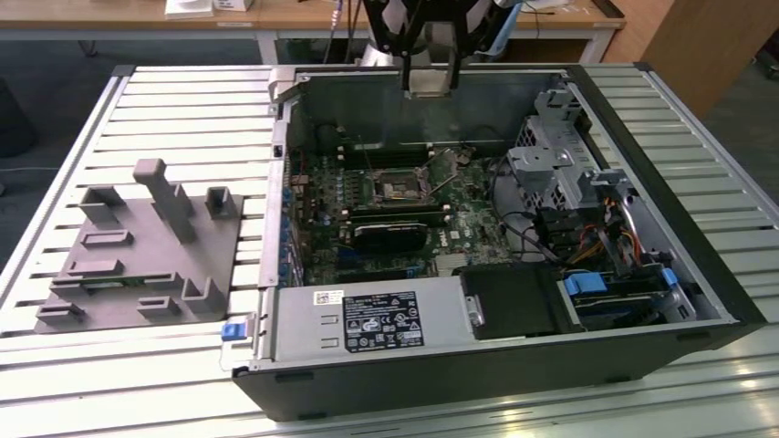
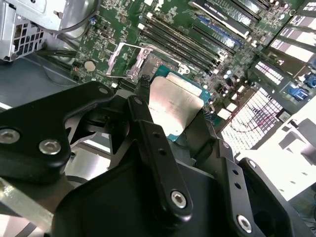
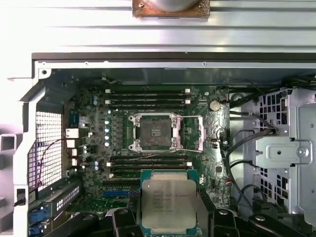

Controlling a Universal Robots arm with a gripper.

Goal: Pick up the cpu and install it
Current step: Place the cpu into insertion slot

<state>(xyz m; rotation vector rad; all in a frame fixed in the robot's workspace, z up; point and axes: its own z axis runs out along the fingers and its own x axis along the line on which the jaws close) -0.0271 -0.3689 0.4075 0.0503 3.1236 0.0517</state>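
The cpu [image 3: 169,202], a flat square chip with a silvery lid and a teal edge, sits between the black fingers [image 3: 122,218] of my gripper [image 3: 169,219], which is shut on it. In the second wrist view the cpu [image 2: 174,104] hangs above the green motherboard, a short way from the open socket [image 2: 139,63] with its metal frame lifted. In the first wrist view the dark socket [image 3: 154,130] lies a little beyond the chip. In the exterior view my gripper [image 1: 429,88] is high over the far wall of the open computer case [image 1: 681,274], well above the socket [image 1: 399,189].
A black card [image 1: 392,234] lies across the board near the socket. Metal drive cages [image 1: 572,173] and loose cables fill the case at the exterior view's right. A power supply [image 1: 353,321] sits along the near wall. A grey fixture block [image 1: 134,246] stands on the slatted table at the exterior view's left.
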